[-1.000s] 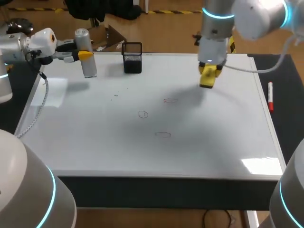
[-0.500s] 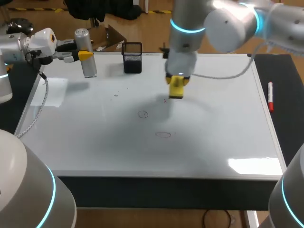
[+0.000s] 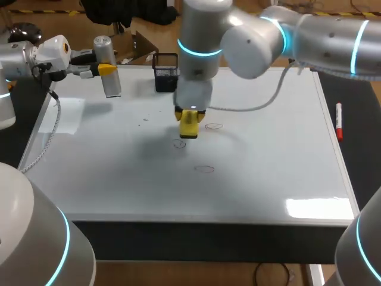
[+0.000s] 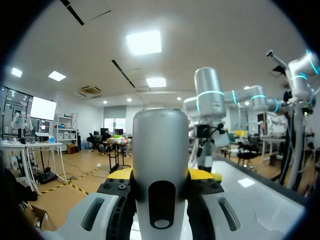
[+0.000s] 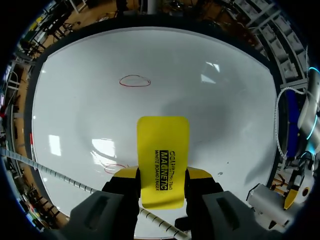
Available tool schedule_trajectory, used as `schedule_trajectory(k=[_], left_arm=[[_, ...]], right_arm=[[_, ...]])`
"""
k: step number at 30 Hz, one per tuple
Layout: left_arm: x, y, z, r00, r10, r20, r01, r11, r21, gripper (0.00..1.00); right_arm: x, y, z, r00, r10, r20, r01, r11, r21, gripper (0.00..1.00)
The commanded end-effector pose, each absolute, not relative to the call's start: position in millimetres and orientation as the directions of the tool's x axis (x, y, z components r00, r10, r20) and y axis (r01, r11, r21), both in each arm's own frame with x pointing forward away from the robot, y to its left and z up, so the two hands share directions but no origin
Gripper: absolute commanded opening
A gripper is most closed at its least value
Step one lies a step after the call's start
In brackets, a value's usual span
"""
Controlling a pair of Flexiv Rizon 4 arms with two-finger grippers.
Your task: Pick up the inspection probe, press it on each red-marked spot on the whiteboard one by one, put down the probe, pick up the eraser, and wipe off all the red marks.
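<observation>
Right pincer (image 3: 189, 119) grips the eraser (image 3: 189, 128) over the whiteboard (image 3: 268, 173); 3 red marks (image 3: 204, 169) are unwiped; left pincer (image 3: 106, 69) clamps the probe (image 3: 111, 83).

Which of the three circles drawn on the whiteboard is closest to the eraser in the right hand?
The leftmost circle, just at the eraser's tip; the right circle and the front circle lie farther off.

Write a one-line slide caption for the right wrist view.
Right gripper holds the yellow whiteboard eraser over the whiteboard, one red oval mark ahead, a second red mark beside it.
</observation>
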State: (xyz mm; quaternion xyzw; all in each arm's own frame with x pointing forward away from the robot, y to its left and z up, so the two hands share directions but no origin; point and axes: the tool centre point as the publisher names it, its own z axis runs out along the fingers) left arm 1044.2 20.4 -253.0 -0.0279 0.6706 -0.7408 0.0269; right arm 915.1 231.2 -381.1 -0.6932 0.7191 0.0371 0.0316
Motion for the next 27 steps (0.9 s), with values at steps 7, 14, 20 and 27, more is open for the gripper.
schedule_trajectory(k=[7,14,20,27], left_arm=[[1044,20,-252,-0.997,-0.079,0.005,0.003,-0.098,-0.995,0.00],[1044,20,-252,-0.997,-0.079,0.005,0.003,-0.098,-0.995,0.00],[1044,20,-252,-0.997,-0.079,0.005,0.003,-0.098,-0.995,0.00],[1044,20,-252,-0.997,-0.079,0.005,0.003,-0.098,-0.995,0.00]], right_arm=[[905,277,-407,0.007,-0.993,-0.119,-1.000,-0.010,0.023,0.00],[898,288,-415,0.005,-0.993,-0.118,-1.000,-0.007,0.022,0.00],[892,293,-423,0.006,-0.996,-0.090,-0.999,-0.011,0.047,0.00],[889,293,-430,0.011,-0.997,-0.071,-0.999,-0.015,0.051,0.00]])
